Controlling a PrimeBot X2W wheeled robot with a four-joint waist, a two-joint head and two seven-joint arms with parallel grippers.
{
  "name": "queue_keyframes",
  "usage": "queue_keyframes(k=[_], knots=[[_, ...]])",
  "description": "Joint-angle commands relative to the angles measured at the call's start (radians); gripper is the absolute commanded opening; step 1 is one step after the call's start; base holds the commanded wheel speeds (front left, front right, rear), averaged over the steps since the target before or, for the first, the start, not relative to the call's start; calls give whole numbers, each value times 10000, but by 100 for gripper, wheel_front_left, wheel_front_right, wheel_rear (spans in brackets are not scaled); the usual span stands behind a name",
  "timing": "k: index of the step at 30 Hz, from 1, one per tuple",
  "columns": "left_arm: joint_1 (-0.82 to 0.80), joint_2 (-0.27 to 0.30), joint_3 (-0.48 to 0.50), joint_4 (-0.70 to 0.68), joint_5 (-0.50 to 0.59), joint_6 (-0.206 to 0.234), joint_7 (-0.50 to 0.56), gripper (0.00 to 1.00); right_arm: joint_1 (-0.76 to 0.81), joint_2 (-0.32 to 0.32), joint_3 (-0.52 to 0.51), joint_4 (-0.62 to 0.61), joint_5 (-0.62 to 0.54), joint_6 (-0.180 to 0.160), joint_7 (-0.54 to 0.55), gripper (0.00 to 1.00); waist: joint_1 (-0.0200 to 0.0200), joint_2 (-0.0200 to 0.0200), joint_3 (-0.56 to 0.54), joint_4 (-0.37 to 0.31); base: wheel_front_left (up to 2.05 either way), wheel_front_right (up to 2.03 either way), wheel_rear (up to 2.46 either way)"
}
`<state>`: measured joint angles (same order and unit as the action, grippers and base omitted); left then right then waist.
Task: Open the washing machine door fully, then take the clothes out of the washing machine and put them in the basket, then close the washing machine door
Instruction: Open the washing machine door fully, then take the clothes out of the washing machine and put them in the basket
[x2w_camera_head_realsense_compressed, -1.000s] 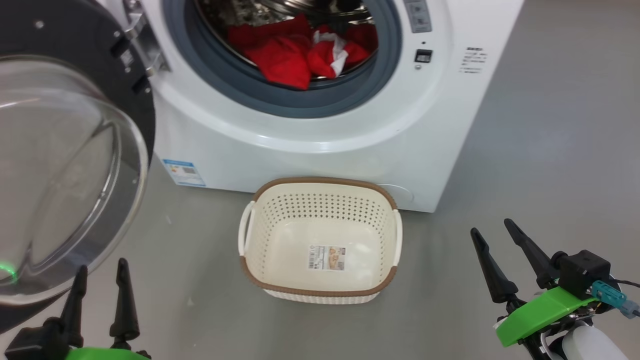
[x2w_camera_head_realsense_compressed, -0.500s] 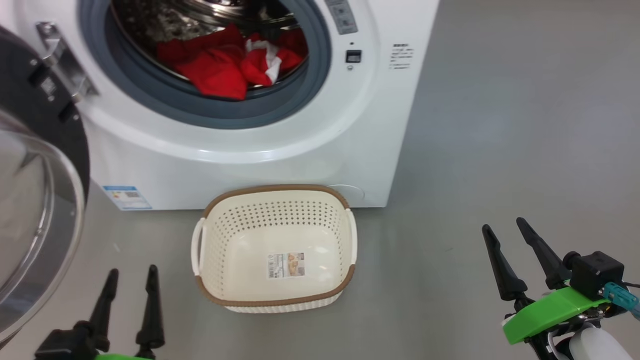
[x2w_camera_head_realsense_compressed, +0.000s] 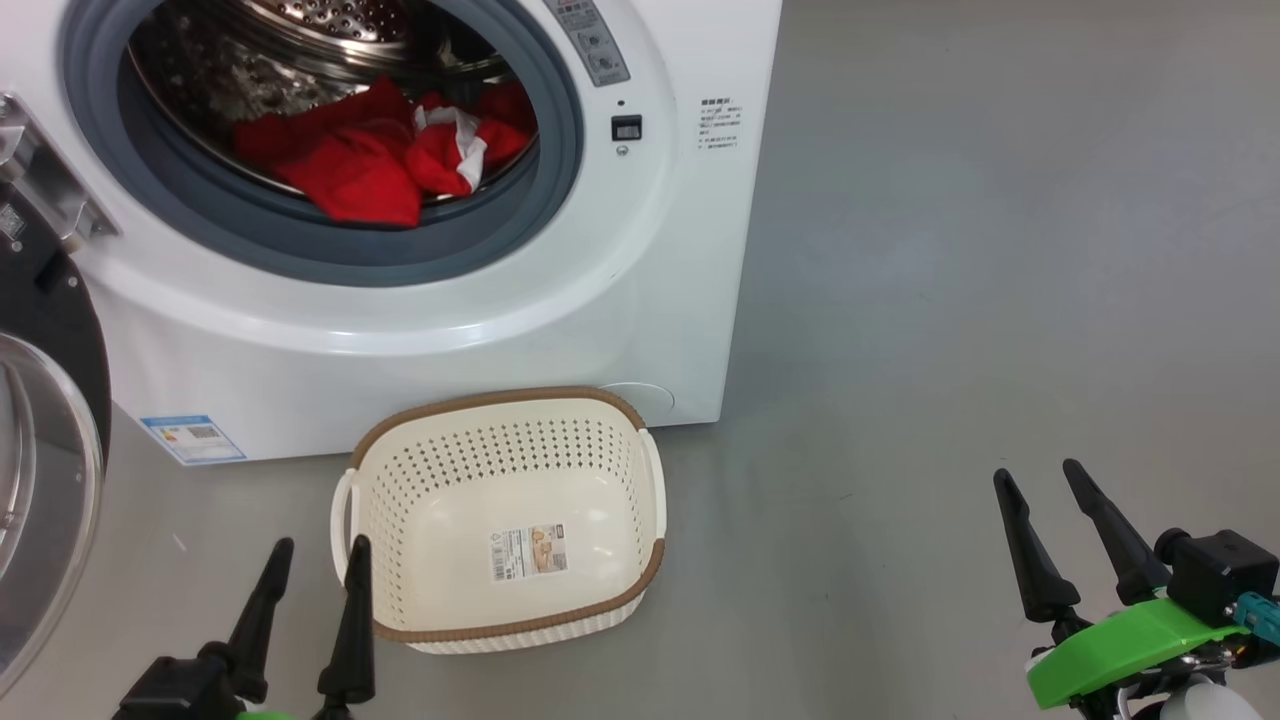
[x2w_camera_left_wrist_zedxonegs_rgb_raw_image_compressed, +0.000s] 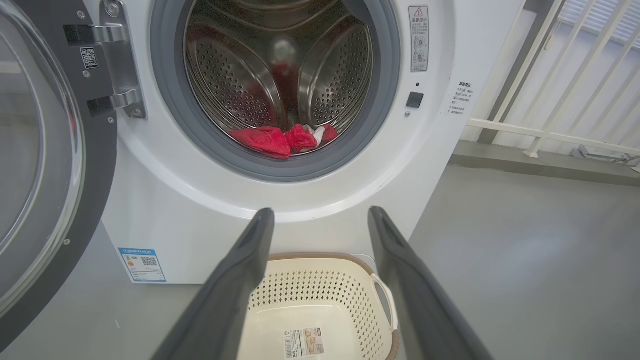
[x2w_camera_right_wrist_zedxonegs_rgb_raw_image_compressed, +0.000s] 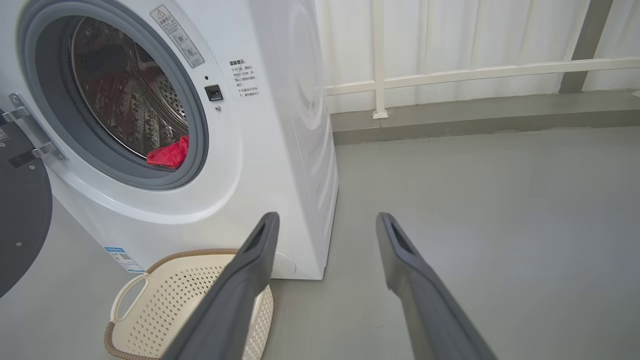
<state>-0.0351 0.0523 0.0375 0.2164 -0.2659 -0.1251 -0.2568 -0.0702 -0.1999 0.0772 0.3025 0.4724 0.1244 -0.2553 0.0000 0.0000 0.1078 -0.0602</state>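
The washing machine (x2w_camera_head_realsense_compressed: 420, 340) stood on the grey floor (x2w_camera_head_realsense_compressed: 950, 300), its round opening facing the robot. The washing machine door (x2w_camera_left_wrist_zedxonegs_rgb_raw_image_compressed: 97, 170), a glossy black rim around domed glass, stood swung out on its left hinge. The basket (x2w_camera_head_realsense_compressed: 500, 398), made of perforated cream plastic, sat just before the machine with its long axis parallel to the front. The clothes (x2w_camera_head_realsense_compressed: 350, 175), soft red fabric with white parts, lay low in the steel drum. The left gripper (x2w_camera_head_realsense_compressed: 320, 545) and right gripper (x2w_camera_head_realsense_compressed: 1036, 472) hovered with fingers spread, holding nothing. Bare floor lay to the right.
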Motion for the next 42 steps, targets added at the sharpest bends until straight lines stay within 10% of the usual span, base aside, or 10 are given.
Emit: queue_keyframes(k=[1,42], knots=[[51,155,283,-287,-50,-55,-49,100,1,-132,130,-274,-102,63,-65,100,0,0,-31,-26,0,0,0],[-228,218,429,-673,184,-56,-49,100,-95,-17,24,-311,-201,63,-65,100,0,0,184,81,12,-14,2]])
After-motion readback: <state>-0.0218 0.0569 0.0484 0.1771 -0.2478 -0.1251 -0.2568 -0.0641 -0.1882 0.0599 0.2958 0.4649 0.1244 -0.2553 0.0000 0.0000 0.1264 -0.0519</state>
